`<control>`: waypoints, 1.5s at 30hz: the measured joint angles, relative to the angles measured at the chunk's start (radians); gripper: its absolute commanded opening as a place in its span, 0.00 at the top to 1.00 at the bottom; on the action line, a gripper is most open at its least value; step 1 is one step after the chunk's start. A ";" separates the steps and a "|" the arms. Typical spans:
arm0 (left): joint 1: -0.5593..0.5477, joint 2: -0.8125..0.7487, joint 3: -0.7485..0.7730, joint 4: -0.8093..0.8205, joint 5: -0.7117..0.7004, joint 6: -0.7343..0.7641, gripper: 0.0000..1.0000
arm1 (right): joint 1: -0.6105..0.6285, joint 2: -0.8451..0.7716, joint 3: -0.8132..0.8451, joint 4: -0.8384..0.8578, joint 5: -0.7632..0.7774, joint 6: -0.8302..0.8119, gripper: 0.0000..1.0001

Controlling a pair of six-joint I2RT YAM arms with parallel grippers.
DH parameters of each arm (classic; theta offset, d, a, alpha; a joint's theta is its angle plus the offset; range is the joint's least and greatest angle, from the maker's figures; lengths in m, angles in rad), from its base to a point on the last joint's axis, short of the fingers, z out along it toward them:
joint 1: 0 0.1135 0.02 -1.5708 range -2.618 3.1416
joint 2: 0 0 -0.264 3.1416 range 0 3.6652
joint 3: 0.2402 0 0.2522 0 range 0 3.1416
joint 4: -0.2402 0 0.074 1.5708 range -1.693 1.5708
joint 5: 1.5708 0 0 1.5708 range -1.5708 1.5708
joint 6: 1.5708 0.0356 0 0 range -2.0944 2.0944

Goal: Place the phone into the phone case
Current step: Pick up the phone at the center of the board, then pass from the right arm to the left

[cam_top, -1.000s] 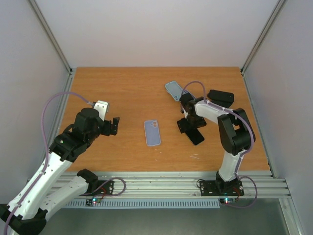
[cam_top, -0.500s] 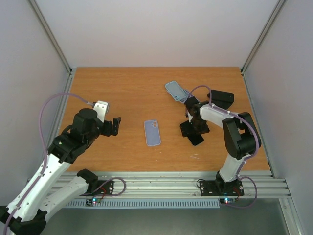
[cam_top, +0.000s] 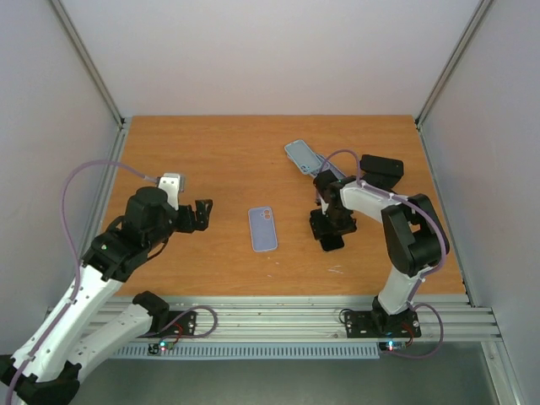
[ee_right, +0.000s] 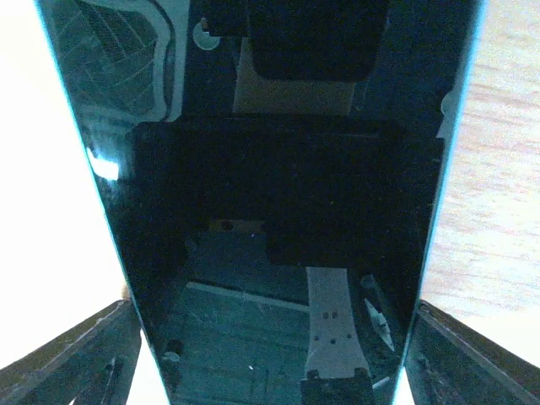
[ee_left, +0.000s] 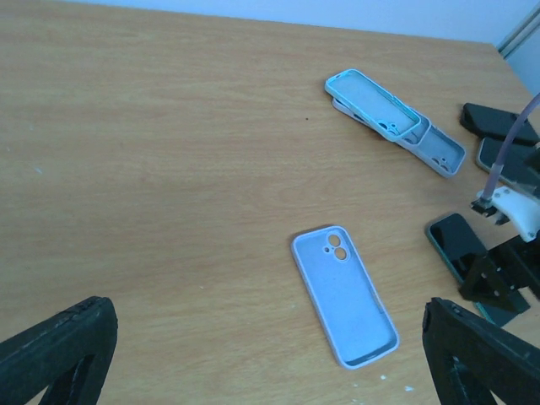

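Note:
The light blue phone case (cam_top: 263,229) (ee_left: 344,295) lies open side up mid-table. The black phone (cam_top: 332,242) (ee_left: 456,245) lies flat to its right and fills the right wrist view (ee_right: 270,211). My right gripper (cam_top: 327,228) (ee_right: 270,337) points down over the phone with one finger at each long edge. Both fingertips look level with the phone's sides; whether they press on it I cannot tell. My left gripper (cam_top: 201,215) (ee_left: 270,346) hovers open and holds nothing, left of the case.
Two more cases, teal (ee_left: 375,101) and grey (ee_left: 434,143), overlap at the back (cam_top: 299,154). Dark phones or cases (cam_top: 380,166) (ee_left: 498,122) lie at the back right. White walls enclose the table on three sides.
My right gripper has shifted and turned slightly over the phone, and its jaws have narrowed a little. The left gripper has crept slightly right.

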 measured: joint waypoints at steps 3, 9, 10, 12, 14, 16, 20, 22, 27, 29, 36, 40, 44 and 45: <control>0.000 -0.011 -0.039 0.010 0.021 -0.079 0.01 | 0.018 -0.002 -0.002 -0.004 -0.003 0.003 0.23; 0.000 -0.009 -0.109 0.022 0.066 -0.179 0.01 | 0.053 -0.020 -0.020 0.002 -0.027 0.016 0.34; 0.000 -0.010 -0.121 0.032 0.073 -0.191 0.01 | 0.060 -0.024 -0.024 0.005 -0.032 0.021 0.36; 0.000 -0.011 -0.143 0.054 0.096 -0.209 0.01 | 0.068 -0.029 -0.030 0.012 -0.039 0.027 0.39; 0.000 -0.010 -0.169 0.080 0.124 -0.230 0.01 | 0.079 -0.038 -0.039 0.024 -0.043 0.037 0.43; 0.000 -0.008 -0.190 0.111 0.159 -0.251 0.01 | 0.095 -0.052 -0.053 0.042 -0.053 0.049 0.47; 0.000 0.013 -0.232 0.187 0.234 -0.286 0.01 | 0.141 -0.082 -0.081 0.077 -0.087 0.079 0.53; 0.000 0.023 -0.263 0.238 0.274 -0.307 0.01 | 0.163 -0.098 -0.090 0.089 -0.098 0.092 0.56; -0.004 0.043 -0.340 0.354 0.349 -0.368 0.01 | 0.230 -0.176 -0.099 0.122 -0.108 0.140 0.59; -0.013 0.057 -0.356 0.397 0.366 -0.392 0.01 | 0.265 -0.209 -0.099 0.138 -0.105 0.159 0.60; -0.101 0.129 -0.394 0.562 0.390 -0.460 0.04 | 0.362 -0.303 -0.101 0.190 -0.087 0.224 0.63; -0.149 0.192 -0.408 0.661 0.397 -0.492 0.10 | 0.403 -0.364 -0.109 0.229 -0.065 0.263 0.64; -0.173 0.248 -0.414 0.750 0.405 -0.521 0.15 | 0.454 -0.431 -0.131 0.283 -0.041 0.304 0.65; -0.176 0.259 -0.414 0.767 0.407 -0.526 0.16 | 0.463 -0.443 -0.138 0.296 -0.037 0.312 0.66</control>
